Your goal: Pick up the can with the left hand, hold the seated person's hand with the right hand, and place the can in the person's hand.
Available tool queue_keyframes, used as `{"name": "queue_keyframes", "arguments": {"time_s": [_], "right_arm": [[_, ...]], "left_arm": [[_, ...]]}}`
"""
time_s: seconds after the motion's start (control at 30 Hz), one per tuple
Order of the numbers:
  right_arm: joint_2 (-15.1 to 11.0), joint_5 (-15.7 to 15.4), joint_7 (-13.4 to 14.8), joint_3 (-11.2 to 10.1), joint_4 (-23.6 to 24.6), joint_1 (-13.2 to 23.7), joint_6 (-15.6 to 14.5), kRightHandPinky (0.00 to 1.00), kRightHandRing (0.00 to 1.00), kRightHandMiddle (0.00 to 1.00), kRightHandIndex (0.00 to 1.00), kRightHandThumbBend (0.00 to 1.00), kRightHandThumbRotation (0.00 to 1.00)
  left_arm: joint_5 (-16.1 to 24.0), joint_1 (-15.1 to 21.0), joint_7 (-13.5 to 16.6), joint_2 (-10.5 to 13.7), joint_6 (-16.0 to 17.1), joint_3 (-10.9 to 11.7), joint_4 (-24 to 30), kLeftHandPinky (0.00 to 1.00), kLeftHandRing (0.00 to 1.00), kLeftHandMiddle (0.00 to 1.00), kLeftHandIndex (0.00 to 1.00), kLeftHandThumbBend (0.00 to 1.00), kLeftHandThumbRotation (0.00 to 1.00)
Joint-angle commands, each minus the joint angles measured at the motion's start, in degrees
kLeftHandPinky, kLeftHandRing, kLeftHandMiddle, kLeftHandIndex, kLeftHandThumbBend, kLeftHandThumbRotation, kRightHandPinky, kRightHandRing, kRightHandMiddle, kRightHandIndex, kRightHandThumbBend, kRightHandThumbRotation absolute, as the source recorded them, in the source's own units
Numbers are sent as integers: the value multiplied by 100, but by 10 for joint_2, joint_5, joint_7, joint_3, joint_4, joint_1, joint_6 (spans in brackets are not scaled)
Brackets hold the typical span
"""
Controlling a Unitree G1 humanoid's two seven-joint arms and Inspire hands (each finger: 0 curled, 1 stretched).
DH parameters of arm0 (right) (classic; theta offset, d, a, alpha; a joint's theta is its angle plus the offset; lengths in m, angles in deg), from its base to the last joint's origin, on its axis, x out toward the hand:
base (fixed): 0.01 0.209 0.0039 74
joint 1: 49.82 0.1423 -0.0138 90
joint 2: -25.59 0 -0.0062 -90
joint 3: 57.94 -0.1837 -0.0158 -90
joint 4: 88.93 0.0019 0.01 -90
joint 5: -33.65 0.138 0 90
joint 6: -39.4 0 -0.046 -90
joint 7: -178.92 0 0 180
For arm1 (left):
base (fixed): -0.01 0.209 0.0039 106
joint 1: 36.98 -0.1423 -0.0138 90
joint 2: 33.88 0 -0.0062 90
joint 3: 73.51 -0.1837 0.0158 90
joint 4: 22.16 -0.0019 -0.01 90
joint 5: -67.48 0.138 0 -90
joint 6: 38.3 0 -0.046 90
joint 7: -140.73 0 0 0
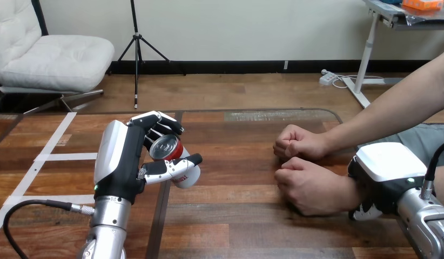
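Observation:
My left hand (120,162) holds a red and silver can (174,156) left of the table's middle, fingers and thumb curled round it. The can is tilted, with its top towards me. The person's two hands lie on the table at the right as closed fists, the farther one (298,143) just behind the nearer one (309,186). My right hand (383,181) sits over the wrist of the nearer fist, and a finger (364,211) curls under that wrist. A wide gap of table separates the can from the fists.
The wooden table (236,216) has strips of white tape (52,156) at its left. A black cable (25,208) loops beside my left forearm. The person's forearm (392,113) reaches in from the upper right.

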Motion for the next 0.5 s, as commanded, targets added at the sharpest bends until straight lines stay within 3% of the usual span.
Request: {"name": "queue_keyframes", "arguments": {"time_s": [0.0, 0.3, 0.47], "right_arm": [[-17, 21, 6, -14, 18, 23, 0, 1, 10, 21, 37, 48, 0], [-18, 30, -5, -20, 39, 24, -8, 7, 20, 31, 41, 53, 0], [-22, 34, -17, -22, 64, 22, -15, 8, 20, 32, 43, 54, 0]], "left_arm": [[-2, 28, 5, 7, 8, 13, 33, 31, 39, 46, 49, 68, 0], [-2, 29, 3, 6, 6, 13, 36, 31, 39, 46, 49, 67, 0], [1, 30, 6, 7, 7, 12, 34, 31, 39, 46, 49, 68, 0]]}}
